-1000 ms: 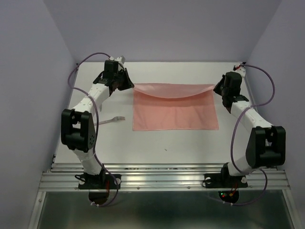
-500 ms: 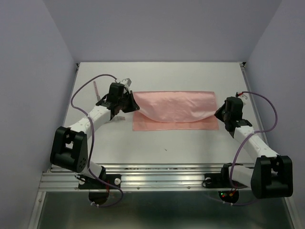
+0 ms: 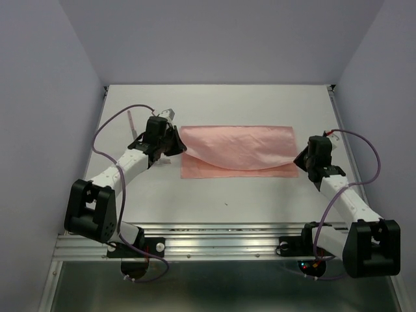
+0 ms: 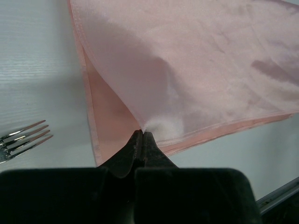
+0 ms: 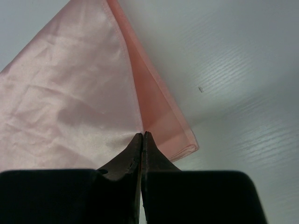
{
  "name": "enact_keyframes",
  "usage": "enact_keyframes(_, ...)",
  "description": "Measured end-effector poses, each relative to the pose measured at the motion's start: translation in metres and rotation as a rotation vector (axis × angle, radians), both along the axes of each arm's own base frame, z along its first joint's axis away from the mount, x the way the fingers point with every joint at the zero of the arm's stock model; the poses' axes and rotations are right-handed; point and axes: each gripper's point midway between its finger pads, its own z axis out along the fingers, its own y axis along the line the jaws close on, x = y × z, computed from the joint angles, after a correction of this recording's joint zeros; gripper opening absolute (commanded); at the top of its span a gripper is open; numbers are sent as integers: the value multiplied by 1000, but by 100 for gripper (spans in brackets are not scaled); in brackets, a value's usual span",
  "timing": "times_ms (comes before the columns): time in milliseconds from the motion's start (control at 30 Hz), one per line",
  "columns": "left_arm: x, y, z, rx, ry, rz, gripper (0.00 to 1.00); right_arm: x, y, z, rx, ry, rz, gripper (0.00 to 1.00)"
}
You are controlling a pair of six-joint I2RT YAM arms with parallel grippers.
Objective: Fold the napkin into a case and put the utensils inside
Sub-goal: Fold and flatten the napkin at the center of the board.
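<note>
Gripping the napkin point(image 3: 237, 153) corners, left fingers point(image 4: 128, 154) and right fingers point(image 5: 133, 151) clamped tight; fork point(image 4: 23, 137) nearby.

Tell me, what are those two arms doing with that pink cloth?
A robot is folding a pink napkin in half on the table. The left hand and the right hand each pinch a corner of the upper layer, which drapes over the lower one, just short of its near edge. A fork lies beside the left hand.
</note>
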Motion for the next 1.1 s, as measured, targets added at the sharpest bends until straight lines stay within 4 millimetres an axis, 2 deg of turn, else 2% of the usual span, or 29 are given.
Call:
enact_keyframes(167, -4, 0, 10, -21, -8, 11, 0, -6, -4, 3, -10, 18, -26, 1)
enact_keyframes(300, -9, -1, 11, -48, -20, 17, 0, -11, -8, -6, -20, 56, -49, 1)
enact_keyframes(500, -35, 2, -35, -34, 96, 26, 0, -22, -12, -29, -28, 128, -72, 1)
enact_keyframes(567, -40, 3, -46, -33, 124, 33, 0, -27, -13, -35, -31, 145, -77, 1)
enact_keyframes(667, -42, 2, -51, -42, 136, 34, 0, -30, -13, -39, -32, 157, -81, 1)
enact_keyframes(900, -40, -1, -49, -62, 132, 37, 0, -32, -13, -31, -33, 139, -80, 1)
enact_keyframes(1033, -40, 0, -33, -68, 103, 41, 0, -28, -15, -14, -42, 110, -77, 1)
enact_keyframes(1100, -36, 0, -18, -76, 70, 44, 0, -25, -15, -4, -43, 87, -76, 1)
